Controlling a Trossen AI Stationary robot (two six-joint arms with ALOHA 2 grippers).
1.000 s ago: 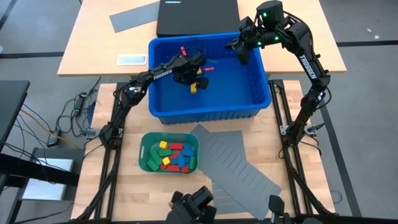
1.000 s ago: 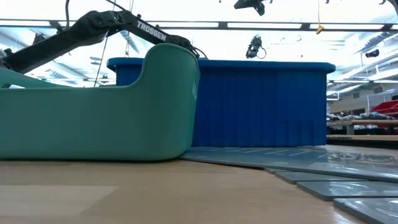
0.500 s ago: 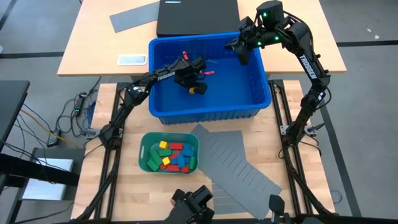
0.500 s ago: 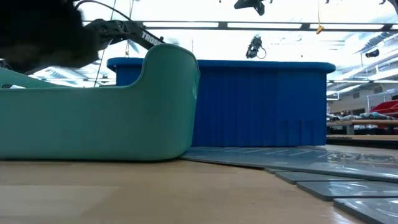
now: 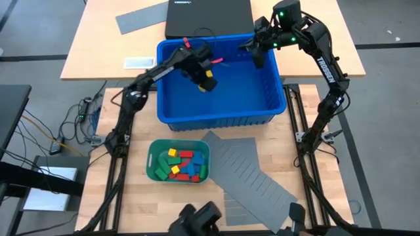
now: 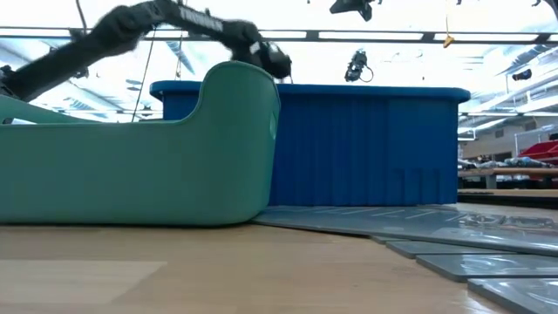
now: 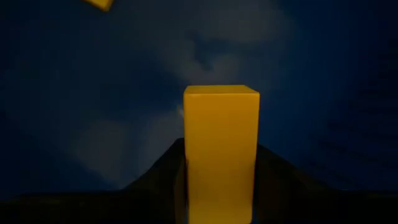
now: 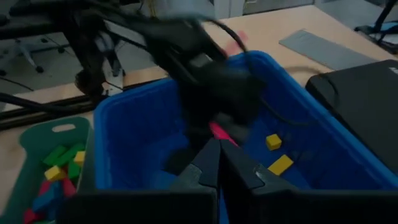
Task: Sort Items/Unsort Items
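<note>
Left pincer [image 5: 207, 81] now raised, yellow block [image 7: 221, 149] newly clamped.

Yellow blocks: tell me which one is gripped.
The yellow block between the left end effector fingers, above the blue bin; the other yellow ones lie loose.

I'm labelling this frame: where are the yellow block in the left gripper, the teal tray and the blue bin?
yellow block [image 7: 221, 152], left wrist view, on its front face.
teal tray [image 5: 152, 159], high view, on its left rim.
blue bin [image 5: 216, 120], high view, on its near wall.
</note>
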